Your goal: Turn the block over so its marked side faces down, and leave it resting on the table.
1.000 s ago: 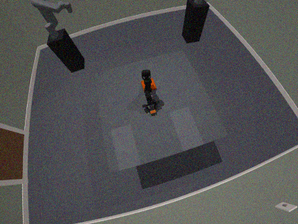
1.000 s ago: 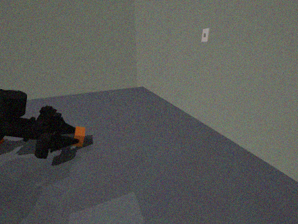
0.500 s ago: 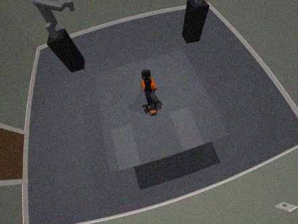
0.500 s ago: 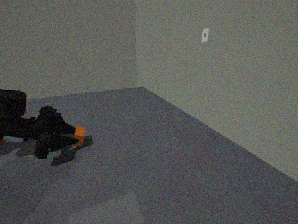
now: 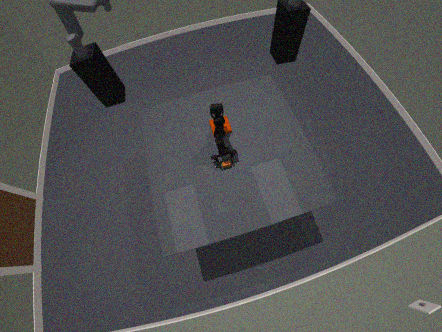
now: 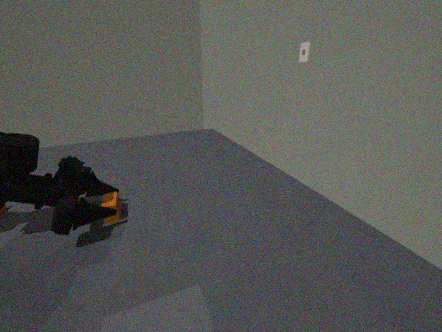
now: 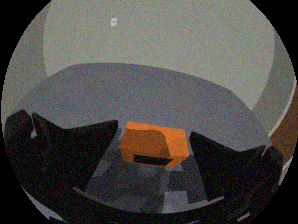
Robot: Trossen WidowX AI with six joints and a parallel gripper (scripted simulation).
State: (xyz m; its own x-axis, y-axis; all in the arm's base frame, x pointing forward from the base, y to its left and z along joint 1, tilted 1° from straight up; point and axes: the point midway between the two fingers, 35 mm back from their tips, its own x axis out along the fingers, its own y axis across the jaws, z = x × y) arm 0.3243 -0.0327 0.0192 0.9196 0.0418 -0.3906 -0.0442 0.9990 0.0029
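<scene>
An orange block [image 5: 227,163] [image 6: 111,204] [image 7: 154,145] lies on the grey table between my gripper's fingers. In the wrist view its near face shows a dark band along the lower edge. My gripper [image 5: 224,161] [image 6: 102,210] [image 7: 154,129] is low over the table and open, with its dark fingers standing apart on either side of the block. I cannot tell whether the fingers still touch the block. The arm [image 5: 219,130] reaches forward from its base with an orange segment.
Two tall dark posts [image 5: 97,74] [image 5: 289,31] stand at the table's back corners. A dark rectangular shadow [image 5: 259,245] lies on the table near the front. Lighter patches [image 5: 184,212] mark the table in front of the arm. Walls [image 6: 320,125] close the room's corner.
</scene>
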